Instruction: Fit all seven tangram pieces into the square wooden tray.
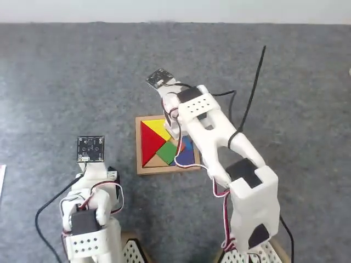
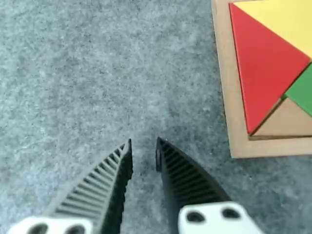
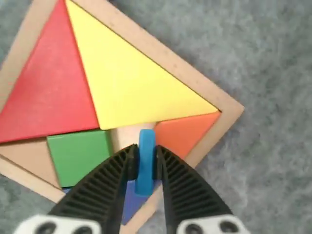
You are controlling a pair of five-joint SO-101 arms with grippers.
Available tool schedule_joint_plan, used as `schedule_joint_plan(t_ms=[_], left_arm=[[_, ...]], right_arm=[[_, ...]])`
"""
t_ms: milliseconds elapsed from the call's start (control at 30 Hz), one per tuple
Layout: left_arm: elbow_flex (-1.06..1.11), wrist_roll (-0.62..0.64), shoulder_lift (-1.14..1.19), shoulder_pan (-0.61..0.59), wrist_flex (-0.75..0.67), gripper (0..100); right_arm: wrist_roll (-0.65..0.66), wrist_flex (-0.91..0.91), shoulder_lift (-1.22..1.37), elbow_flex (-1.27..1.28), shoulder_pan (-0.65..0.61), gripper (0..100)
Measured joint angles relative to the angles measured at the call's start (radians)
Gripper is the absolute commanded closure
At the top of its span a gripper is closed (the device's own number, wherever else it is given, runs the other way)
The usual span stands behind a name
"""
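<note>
The right gripper (image 3: 145, 151) pinches one light-blue piece (image 3: 145, 168) on edge over the tray (image 3: 222, 122) middle. Five lie flat inside: red triangle (image 3: 53, 92), yellow triangle (image 3: 126, 83), green square (image 3: 80, 153), orange piece (image 3: 183, 134), dark-blue piece (image 3: 130, 200) (tan corner patch unclear). The left gripper (image 2: 144, 146), narrowly parted and empty, hovers over the desk (image 2: 73, 73) beside a tray corner.

You see the square wooden tray (image 1: 139, 147) lying flat. Inside it the red triangle (image 3: 48, 92), yellow triangle (image 3: 126, 83), green square (image 3: 80, 153) and orange triangle (image 3: 183, 134) lie flat, edge to edge. The light blue piece (image 3: 145, 180) stands on its edge between green and orange, pinched by the right gripper (image 3: 145, 148), with a dark blue piece (image 1: 186, 157) just beside
</note>
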Motion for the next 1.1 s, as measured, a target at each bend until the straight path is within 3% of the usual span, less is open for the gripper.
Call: schedule_joint_plan(t_ms=[100,400,833,900,1033,1100], left_arm=[[0.0,0.0,0.0,0.0,0.0,92],[0.0,0.0,0.0,0.0,0.0,92],[0.0,0.0,0.0,0.0,0.0,92],[0.0,0.0,0.0,0.0,0.0,92],[0.0,0.0,0.0,0.0,0.0,92],[0.0,0.0,0.0,0.0,0.0,92]], right_arm=[[0.0,0.0,0.002,-0.002,-0.008,80.4],[0.0,0.003,0.003,-0.002,0.003,80.0],[0.044,0.203,-0.166,-0.029,0.041,80.1],[0.046,0.203,-0.18,-0.029,0.086,83.2],[0.046,0.163,-0.181,-0.023,0.14,99.8],[0.046,0.12,-0.176,0.002,0.14,96.7]])
